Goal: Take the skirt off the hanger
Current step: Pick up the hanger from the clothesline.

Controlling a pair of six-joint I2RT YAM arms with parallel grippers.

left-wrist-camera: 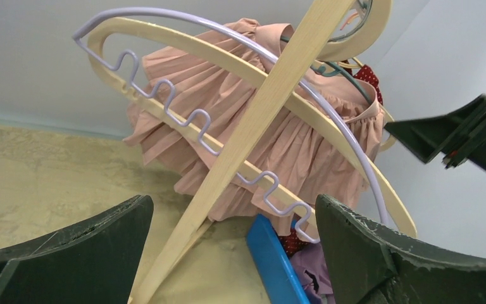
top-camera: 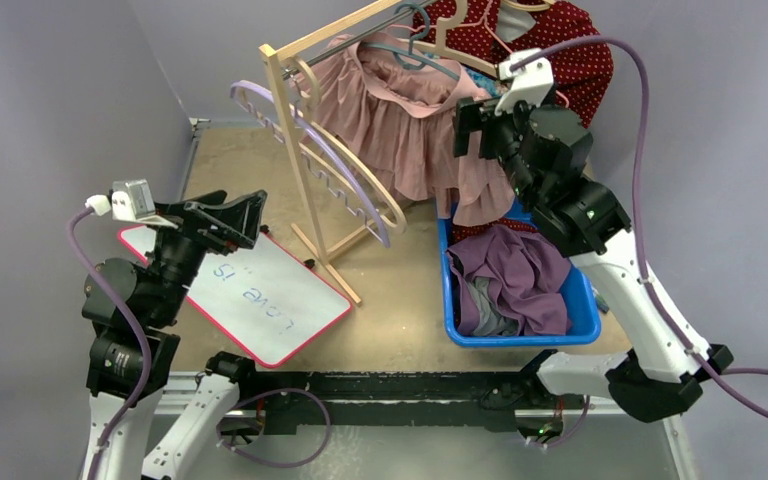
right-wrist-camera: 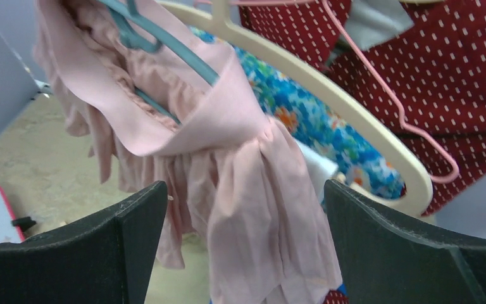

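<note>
The pink pleated skirt point(top-camera: 400, 120) hangs from a teal hanger point(top-camera: 415, 50) on the wooden rack point(top-camera: 295, 130). My right gripper point(top-camera: 467, 125) is raised at the skirt's right edge and is open. In the right wrist view the skirt's point(right-wrist-camera: 253, 171) loose side panel hangs between the spread fingers of the right gripper point(right-wrist-camera: 243, 187), below the waistband on the teal hanger point(right-wrist-camera: 164, 47). My left gripper point(top-camera: 245, 215) is open over the whiteboard, well left of the rack. In its view the left gripper point(left-wrist-camera: 233, 206) faces the skirt point(left-wrist-camera: 291, 145) from behind the rack post.
Empty cream and lilac hangers point(top-camera: 350, 180) hang at the rack's near end. A blue bin point(top-camera: 585, 310) with purple clothes sits under the skirt's right side. A red dotted garment point(top-camera: 560, 50) and a floral one point(right-wrist-camera: 316, 120) hang behind. A whiteboard point(top-camera: 250, 290) lies front left.
</note>
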